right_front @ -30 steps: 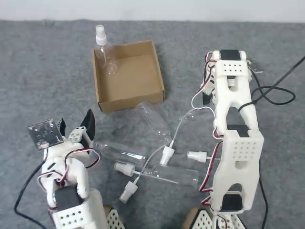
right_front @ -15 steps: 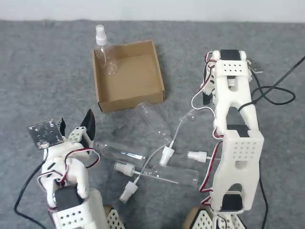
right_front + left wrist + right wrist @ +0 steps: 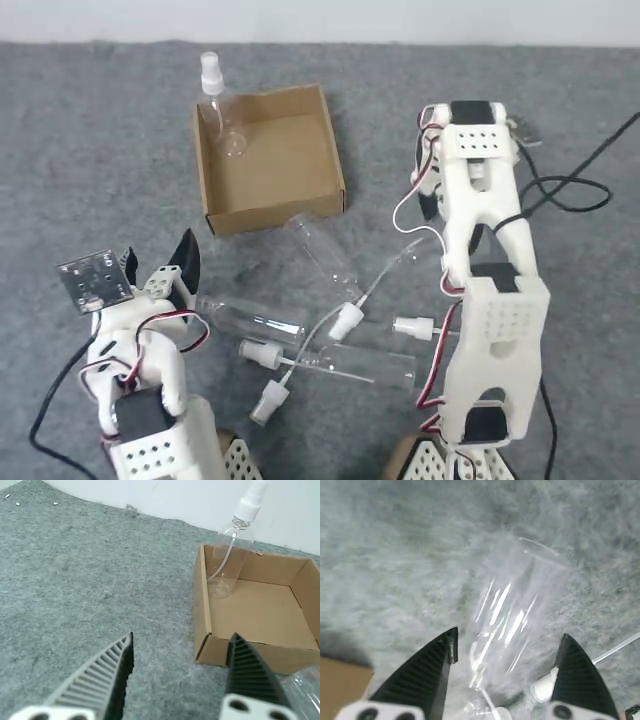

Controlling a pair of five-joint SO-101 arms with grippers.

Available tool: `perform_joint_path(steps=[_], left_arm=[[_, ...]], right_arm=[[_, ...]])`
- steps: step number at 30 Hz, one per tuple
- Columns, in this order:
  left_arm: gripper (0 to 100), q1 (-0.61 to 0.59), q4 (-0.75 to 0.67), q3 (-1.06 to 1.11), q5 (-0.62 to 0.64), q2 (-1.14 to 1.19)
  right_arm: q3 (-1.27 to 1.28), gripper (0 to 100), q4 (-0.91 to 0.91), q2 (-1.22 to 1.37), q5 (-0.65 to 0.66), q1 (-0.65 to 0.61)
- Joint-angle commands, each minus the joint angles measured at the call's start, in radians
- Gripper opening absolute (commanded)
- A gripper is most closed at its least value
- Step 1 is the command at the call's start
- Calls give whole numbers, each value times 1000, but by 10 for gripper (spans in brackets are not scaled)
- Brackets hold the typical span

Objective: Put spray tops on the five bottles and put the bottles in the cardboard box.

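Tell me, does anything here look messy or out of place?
Yes: uncapped bottles lie on their sides on the carpet beside the cardboard box, loose spray tops scattered among them. One capped bottle stands inside.

- No text, label, number or sign can be read anywhere in these views.
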Motion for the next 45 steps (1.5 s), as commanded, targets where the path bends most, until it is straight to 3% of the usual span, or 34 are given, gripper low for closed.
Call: perform_joint_path(steps=[1, 9, 16, 25, 45], left_arm=[[280, -3, -8, -7, -6, -20], [280, -3, -8, -7, -6, -20], [280, -3, -8, -7, -8, -20], [280, -3, -8, -7, -8, -20], [280, -3, -8, -5, -8, -20]], right_arm=[[-6, 256, 38, -140, -3, -5], [-2, 254, 45, -223, 169, -5], [158, 254, 44, -372, 474, -4], [259, 253, 42, -512, 644, -4], [264, 253, 44, -527, 1455, -8]])
